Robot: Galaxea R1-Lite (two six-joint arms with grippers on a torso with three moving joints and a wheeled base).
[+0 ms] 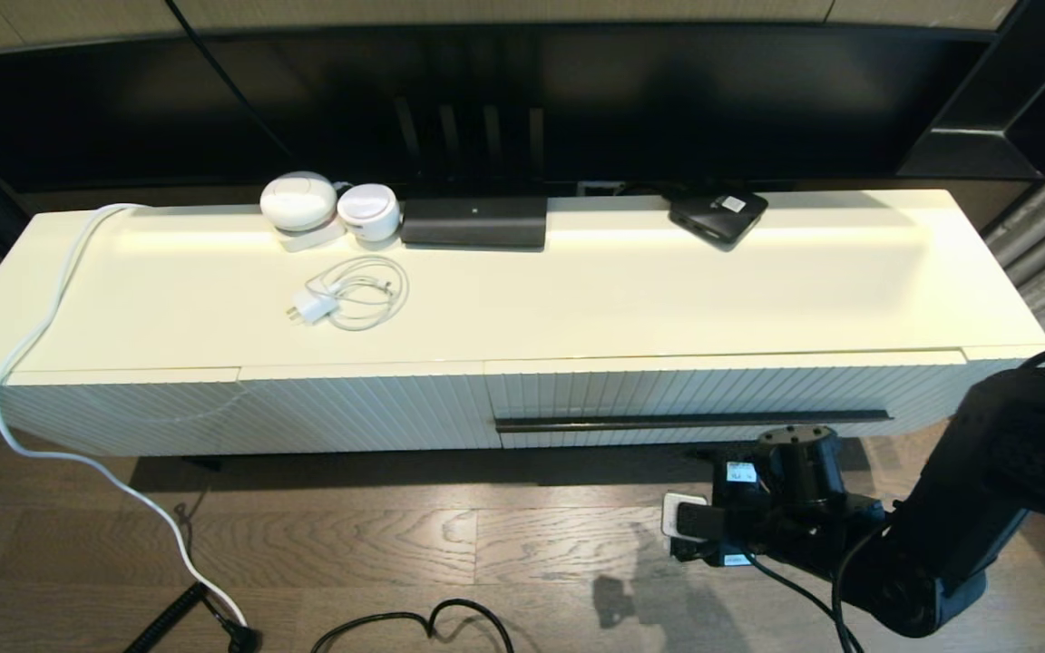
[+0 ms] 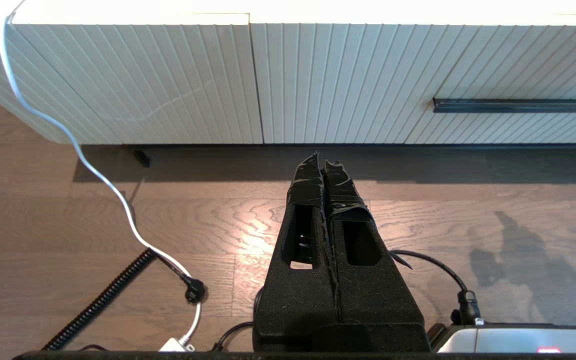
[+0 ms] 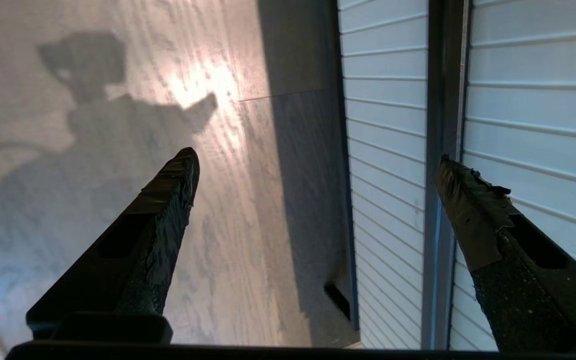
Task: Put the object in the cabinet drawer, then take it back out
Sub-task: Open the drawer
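The drawer is closed, its long bar handle running level, left to right. Right gripper, jaws spread and empty, hangs just below the handle. Left gripper, jaws pressed together, is parked. No umbrella shows.

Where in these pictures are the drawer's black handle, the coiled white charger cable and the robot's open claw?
Black bar handle [image 1: 693, 420], head view: middle of the bar.
White charger cable [image 1: 355, 292], head view: the coil, on the cabinet top.
Right gripper [image 3: 318, 165], right wrist view: midway between its spread fingertips.
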